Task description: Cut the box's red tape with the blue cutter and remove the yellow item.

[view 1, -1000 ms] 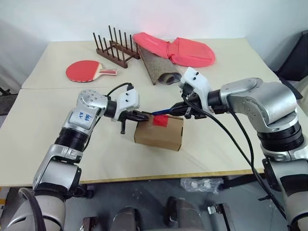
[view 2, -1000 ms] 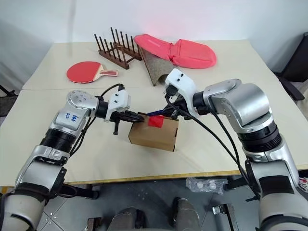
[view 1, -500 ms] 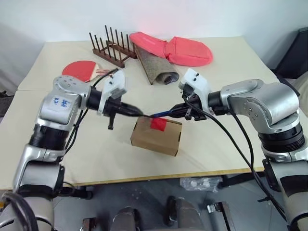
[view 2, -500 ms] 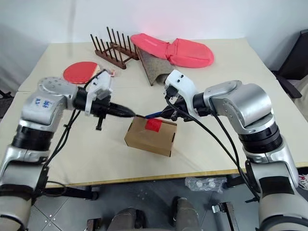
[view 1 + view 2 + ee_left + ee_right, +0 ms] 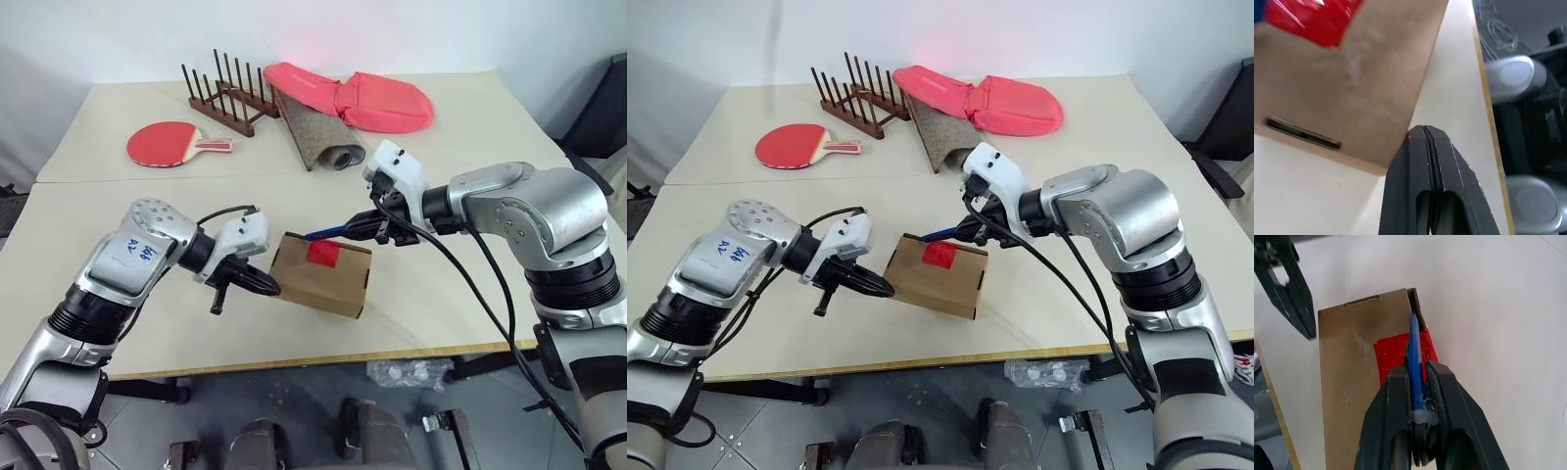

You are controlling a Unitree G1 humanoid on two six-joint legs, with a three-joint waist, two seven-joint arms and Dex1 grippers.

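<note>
Table (image 5: 470,137), box (image 5: 318,279), unlabelled

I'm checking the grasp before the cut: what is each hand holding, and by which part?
The right hand holds the blue cutter by its rear end, its tip over the red tape. The left hand is shut on nothing, beside the box.

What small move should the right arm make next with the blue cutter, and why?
Probably lower the blue cutter onto the red tape and draw it along the flap edge. The right gripper holds it just above the tape, which looks uncut, and the shut left gripper sits by the box.
</note>
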